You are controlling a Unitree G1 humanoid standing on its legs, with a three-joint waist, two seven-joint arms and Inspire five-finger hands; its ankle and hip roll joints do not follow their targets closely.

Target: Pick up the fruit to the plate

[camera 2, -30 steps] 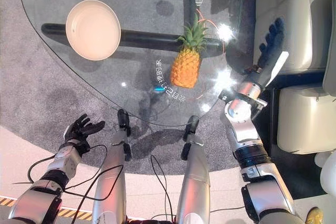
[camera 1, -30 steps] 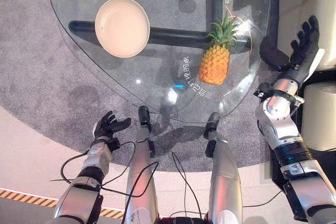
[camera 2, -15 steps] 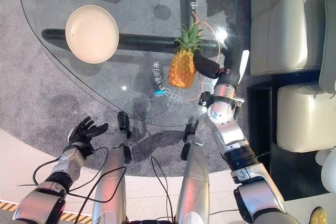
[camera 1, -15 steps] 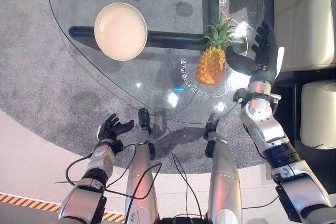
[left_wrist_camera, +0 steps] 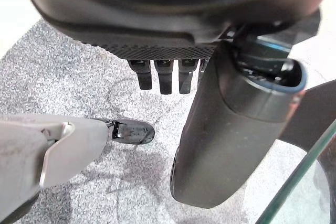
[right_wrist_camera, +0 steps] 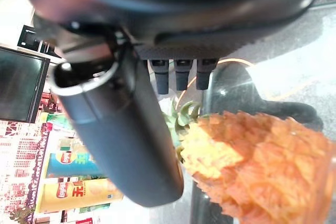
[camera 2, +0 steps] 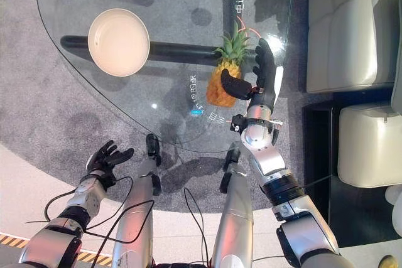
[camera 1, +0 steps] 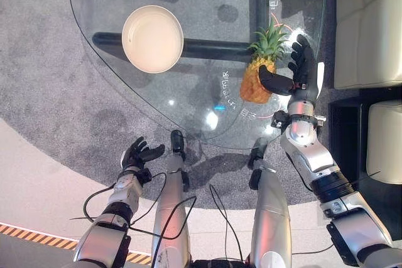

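A pineapple [camera 1: 255,82] with a green crown lies on the glass table [camera 1: 207,111], toward its right side. My right hand [camera 1: 300,73] is open right beside the fruit, its thumb [camera 1: 272,83] over the orange body and its fingers [camera 1: 296,59] straight past the crown. In the right wrist view the pineapple [right_wrist_camera: 262,166] lies just beyond the thumb [right_wrist_camera: 126,129]. A round cream plate [camera 1: 152,38], with nothing on it, sits on the table's left part. My left hand [camera 1: 139,154] hangs open over the carpet, below the table's near edge.
A dark bar [camera 1: 213,48] of the table frame runs under the glass between plate and pineapple. Pale sofa cushions [camera 1: 367,26] stand to the right of the table. Grey carpet [camera 1: 50,92] surrounds it.
My right hand has swung in from the table's right edge to the pineapple, and its thumb is now close to the fruit. The camera has shifted a little. The left hand stays put.
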